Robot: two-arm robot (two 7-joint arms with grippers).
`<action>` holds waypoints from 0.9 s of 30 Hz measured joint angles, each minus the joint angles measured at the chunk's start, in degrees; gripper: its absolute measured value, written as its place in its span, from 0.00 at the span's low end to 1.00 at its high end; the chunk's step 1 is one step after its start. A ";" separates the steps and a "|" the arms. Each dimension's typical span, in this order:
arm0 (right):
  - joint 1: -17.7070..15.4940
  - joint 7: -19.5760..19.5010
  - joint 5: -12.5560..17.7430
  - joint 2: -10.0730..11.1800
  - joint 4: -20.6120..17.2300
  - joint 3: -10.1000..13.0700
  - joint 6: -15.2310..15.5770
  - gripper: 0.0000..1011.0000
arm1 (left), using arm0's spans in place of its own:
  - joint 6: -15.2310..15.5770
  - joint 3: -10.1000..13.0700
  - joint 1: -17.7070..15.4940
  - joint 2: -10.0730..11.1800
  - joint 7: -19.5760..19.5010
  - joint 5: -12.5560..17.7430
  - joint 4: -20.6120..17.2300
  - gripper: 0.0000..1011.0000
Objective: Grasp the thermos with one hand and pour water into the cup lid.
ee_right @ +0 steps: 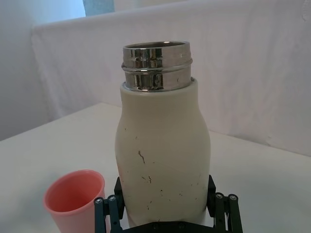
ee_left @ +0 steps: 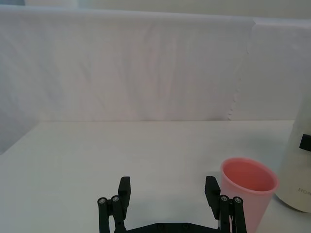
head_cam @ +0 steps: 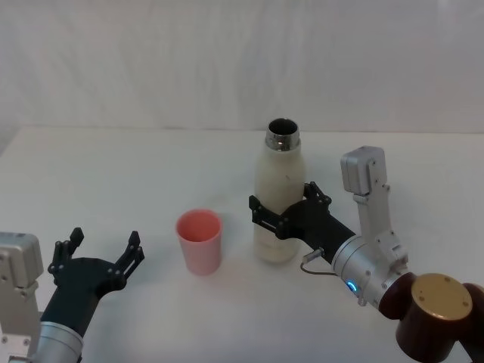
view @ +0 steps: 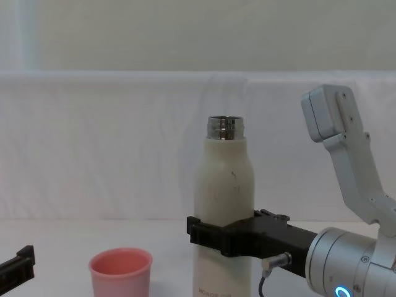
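Cream thermos [head_cam: 277,198] is pinched upright by right pincer [head_cam: 281,212] for pouring; cup lid [head_cam: 200,240] waits at 9 o'clock; left pincer [head_cam: 102,248] is spread, idle.

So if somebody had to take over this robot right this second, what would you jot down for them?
Right gripper: closed around the lower body of the thermos, which stands upright on the table, cap off.
Left gripper: open, idle, at the near left.
Cup lid: upright, just left of the thermos, looks empty.
Done: grasp.
Left: lift, tilt over the cup lid, pour.
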 joint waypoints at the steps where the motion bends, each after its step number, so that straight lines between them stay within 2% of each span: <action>1: 0.02 -0.03 0.07 0.04 0.02 -0.06 -0.04 0.95 | 0.00 0.00 0.00 0.00 0.00 0.00 0.00 0.99; 27: -0.10 -0.79 1.53 0.66 0.81 -1.12 -0.79 0.95 | 0.00 0.00 0.00 0.00 0.00 0.00 0.00 0.99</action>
